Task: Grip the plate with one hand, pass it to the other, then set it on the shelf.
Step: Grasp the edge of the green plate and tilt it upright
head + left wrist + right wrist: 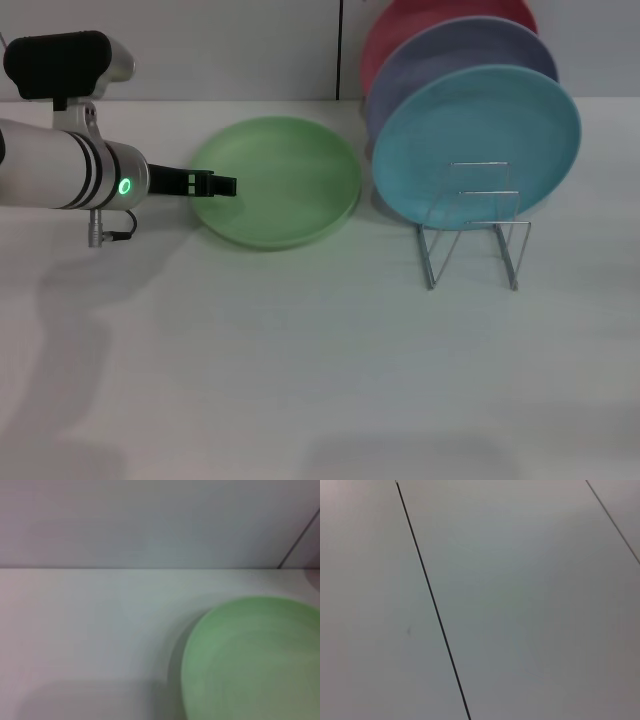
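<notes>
Where the light-green plate [277, 180] lies flat near the worktop's rear edge, left gripper [222, 186] at its left rim, finger spread indiscernible, turquoise plate [477, 143], lavender plate [440, 55] and red plate [400, 25] crowding the wire shelf [477, 232] toward the rear right.

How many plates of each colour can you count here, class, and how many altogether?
Light-green plate, flat on the table by the left gripper: 1
Turquoise plate, upright in the wire rack: 1
Lavender plate, behind it: 1
Red plate, at the back: 1
Total: 4 plates
</notes>
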`<state>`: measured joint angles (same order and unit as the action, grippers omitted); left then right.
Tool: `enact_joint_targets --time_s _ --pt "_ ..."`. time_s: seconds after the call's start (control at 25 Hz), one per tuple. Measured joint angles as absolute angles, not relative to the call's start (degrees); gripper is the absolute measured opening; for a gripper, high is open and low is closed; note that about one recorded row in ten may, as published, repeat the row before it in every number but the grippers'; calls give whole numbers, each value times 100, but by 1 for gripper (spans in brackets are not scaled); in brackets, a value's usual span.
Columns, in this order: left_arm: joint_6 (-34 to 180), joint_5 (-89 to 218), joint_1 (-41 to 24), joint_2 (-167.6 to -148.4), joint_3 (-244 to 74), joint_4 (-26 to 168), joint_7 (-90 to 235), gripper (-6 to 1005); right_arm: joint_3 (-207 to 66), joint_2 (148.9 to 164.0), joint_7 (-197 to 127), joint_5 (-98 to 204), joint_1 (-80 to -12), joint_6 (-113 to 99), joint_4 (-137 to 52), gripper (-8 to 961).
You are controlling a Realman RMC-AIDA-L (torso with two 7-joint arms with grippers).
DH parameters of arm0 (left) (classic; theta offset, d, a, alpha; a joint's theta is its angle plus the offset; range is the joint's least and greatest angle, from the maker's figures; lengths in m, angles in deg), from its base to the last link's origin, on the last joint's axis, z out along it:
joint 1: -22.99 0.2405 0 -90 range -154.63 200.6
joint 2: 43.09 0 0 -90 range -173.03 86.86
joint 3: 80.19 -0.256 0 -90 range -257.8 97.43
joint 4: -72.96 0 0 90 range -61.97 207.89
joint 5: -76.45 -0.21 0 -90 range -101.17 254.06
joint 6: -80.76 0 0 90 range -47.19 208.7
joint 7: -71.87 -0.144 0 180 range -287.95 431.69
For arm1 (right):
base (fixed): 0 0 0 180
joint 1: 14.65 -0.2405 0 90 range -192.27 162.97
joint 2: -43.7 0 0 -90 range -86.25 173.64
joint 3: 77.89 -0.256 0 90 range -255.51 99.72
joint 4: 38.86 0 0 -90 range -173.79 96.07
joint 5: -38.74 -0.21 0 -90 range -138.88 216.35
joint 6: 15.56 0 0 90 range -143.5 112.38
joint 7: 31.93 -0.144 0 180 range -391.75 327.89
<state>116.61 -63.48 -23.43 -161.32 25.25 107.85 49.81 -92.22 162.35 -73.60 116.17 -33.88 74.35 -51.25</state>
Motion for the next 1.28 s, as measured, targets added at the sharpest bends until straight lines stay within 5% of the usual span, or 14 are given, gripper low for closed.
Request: enact_joint_targets --time_s 0.8,1.0,1.28 --pt "11762 -6348 -2360 -16128 2433 10732 4966 756 -9222 16235 -7377 11616 -3386 7457 -5105 727" --pt "11780 -6514 -2360 -16132 2431 10740 4999 617 -9222 16235 -7377 11617 -3381 7502 -5099 727" --pt "11816 -6559 -2395 -16133 2431 10736 5002 570 -9220 16235 -7384 11617 -3381 7507 -5088 726"
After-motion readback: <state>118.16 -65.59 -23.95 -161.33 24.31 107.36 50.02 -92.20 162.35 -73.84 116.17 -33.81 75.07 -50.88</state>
